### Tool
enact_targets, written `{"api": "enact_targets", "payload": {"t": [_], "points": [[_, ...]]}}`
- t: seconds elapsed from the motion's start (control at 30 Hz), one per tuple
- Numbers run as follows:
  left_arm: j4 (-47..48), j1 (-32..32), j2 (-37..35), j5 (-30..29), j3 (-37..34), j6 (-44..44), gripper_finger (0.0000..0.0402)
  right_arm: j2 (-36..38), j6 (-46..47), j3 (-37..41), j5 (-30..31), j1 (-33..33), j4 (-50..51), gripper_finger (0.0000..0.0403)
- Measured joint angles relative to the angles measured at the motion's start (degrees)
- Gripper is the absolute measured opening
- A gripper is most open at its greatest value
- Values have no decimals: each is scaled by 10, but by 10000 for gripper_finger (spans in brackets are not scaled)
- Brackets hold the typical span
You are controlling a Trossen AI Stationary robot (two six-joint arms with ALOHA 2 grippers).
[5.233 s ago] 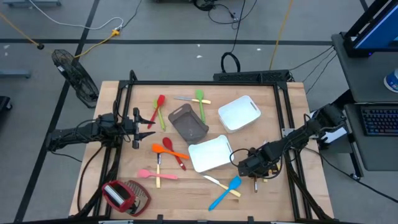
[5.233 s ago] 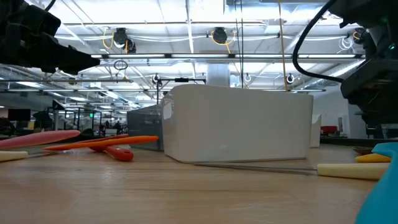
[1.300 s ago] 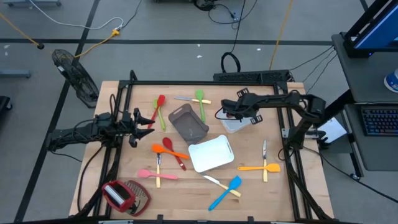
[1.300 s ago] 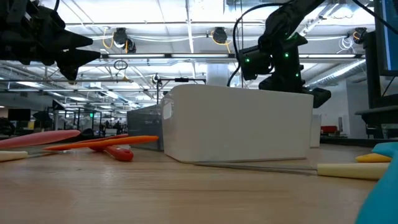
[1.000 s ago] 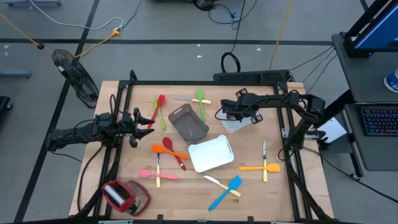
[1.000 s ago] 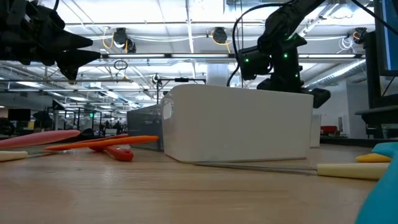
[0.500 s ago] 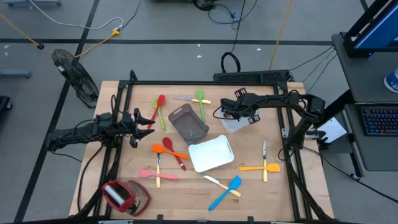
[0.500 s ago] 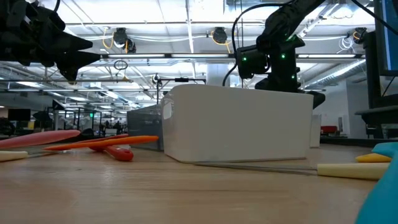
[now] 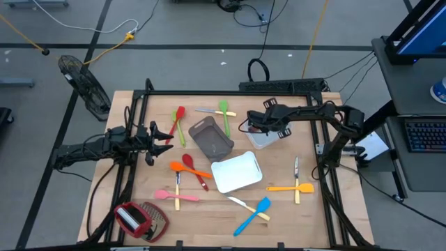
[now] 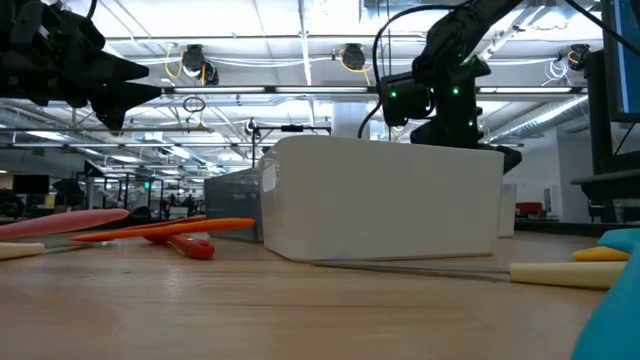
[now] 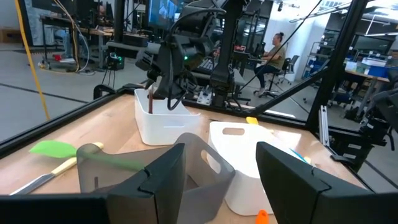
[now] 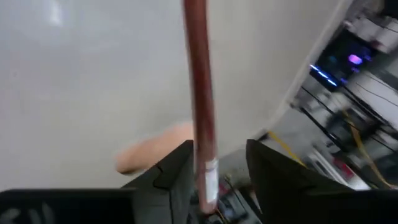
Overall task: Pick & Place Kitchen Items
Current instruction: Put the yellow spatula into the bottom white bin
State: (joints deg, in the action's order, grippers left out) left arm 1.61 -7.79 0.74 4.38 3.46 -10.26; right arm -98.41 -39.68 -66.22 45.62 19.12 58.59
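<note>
My right gripper (image 9: 252,127) hangs over the far white tray (image 9: 273,120), its fingers either side of a brown wooden spoon (image 11: 150,99) that stands nearly upright in the tray. Its fingers are parted wider than the handle (image 12: 200,93). My left gripper (image 9: 164,136) waits open and empty at the table's left. Other utensils lie flat on the table: red (image 9: 178,118), green (image 9: 224,115), orange (image 9: 188,169), pink (image 9: 167,195), blue (image 9: 254,213) and yellow-orange (image 9: 286,187). My right gripper comes from above, pointing down into the tray. The spoon's handle (image 12: 205,146) runs along the fingers and lies against the inner side of one finger (image 12: 177,168). A gap shows between the handle and the other finger (image 12: 267,165). The tray wall hides the spoon's lower end.
A grey-brown tray (image 9: 210,136) and a second white tray (image 9: 235,172) stand mid-table. A red-and-mesh tool (image 9: 139,217) lies at the near left corner. A knife (image 9: 296,171) lies near the right edge. A black frame borders the table.
My right gripper has moved far from the table's near right side and up, over the far white tray, with the wooden spoon between its fingers.
</note>
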Motion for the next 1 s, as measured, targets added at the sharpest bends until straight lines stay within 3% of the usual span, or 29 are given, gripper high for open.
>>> {"api": "enact_targets", "payload": {"t": [0.17, 0.37, 0.63, 0.73, 0.87, 1.0], "points": [[0, 0, 0, 0, 0, 1, 202, 0, 0, 0, 62, -21, 2, 149], [0, 0, 0, 0, 0, 29, 202, 1, 12, 0, 66, -61, 15, 141], [0, 0, 0, 0, 0, 30, 202, 33, 116, 0, 66, -109, 76, 140], [0, 0, 0, 0, 0, 29, 202, 55, 181, 0, 37, -123, 109, 140], [-1, 0, 0, 0, 0, 26, 202, 89, 299, 0, -49, -139, 131, 141], [-4, 0, 0, 0, 0, 21, 202, 122, 411, 0, -84, -157, 135, 140]]}}
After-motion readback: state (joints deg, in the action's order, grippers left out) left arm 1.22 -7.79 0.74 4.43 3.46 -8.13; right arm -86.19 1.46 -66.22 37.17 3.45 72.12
